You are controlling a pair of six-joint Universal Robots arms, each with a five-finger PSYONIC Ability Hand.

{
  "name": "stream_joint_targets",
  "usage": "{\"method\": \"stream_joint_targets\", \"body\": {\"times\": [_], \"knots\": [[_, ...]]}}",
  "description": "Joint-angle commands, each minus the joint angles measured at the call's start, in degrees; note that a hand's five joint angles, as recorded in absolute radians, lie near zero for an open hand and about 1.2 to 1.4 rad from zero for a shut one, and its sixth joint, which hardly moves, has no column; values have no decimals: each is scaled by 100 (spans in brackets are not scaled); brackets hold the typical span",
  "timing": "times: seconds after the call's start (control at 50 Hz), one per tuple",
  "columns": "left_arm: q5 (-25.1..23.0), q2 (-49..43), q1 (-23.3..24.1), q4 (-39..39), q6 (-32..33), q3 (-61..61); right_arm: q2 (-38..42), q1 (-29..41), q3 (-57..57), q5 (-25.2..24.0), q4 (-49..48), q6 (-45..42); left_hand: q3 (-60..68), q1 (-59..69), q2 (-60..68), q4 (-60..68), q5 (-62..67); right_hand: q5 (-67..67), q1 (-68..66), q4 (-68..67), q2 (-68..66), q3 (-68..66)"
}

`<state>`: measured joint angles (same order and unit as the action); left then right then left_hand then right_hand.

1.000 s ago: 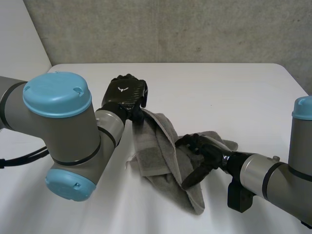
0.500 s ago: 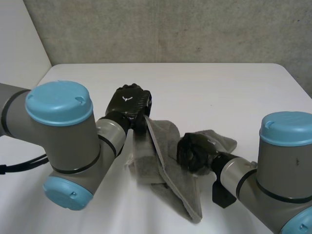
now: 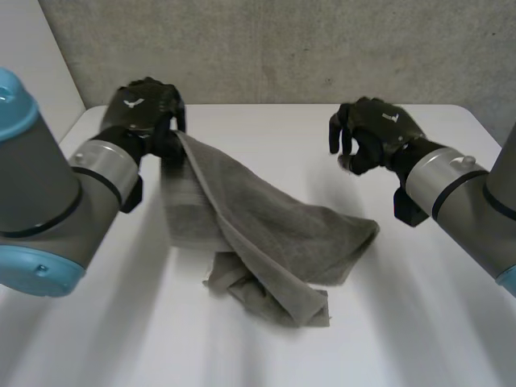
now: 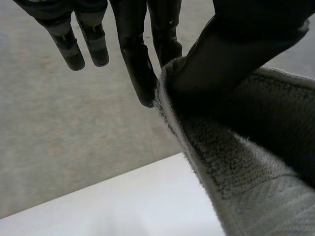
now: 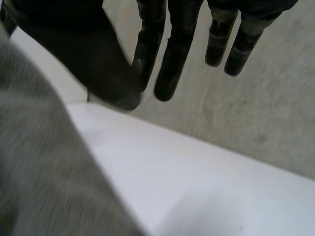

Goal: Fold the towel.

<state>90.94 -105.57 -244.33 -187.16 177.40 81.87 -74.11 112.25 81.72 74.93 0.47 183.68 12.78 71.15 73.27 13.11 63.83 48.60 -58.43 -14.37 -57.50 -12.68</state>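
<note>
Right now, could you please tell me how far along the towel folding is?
Nothing looks folded yet: the towel trails down, bunched on the table. In hand: the left hand pinches one edge, raised; the right hand hovers open, apart from it. Left: spreading it flat and every fold.

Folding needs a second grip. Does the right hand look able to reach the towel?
Probably yes: the right hand holds nothing, and only bare table lies between it and the towel.
</note>
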Motion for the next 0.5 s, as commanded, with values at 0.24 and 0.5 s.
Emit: {"method": "stream_joint_targets", "body": {"times": [0.24, 0.5], "knots": [[-472, -201, -387, -110, 76, 839, -279, 218, 1074, -190, 779, -957, -278, -3873, -4085, -311, -4141, -4860, 4843, 437, 4750, 268], [-516, -421, -387, -110, 295, 883, 98, 622, 1443, -216, 1246, -1019, -278, -3856, -4068, -311, -4124, -4860, 4843, 437, 4750, 268]]}}
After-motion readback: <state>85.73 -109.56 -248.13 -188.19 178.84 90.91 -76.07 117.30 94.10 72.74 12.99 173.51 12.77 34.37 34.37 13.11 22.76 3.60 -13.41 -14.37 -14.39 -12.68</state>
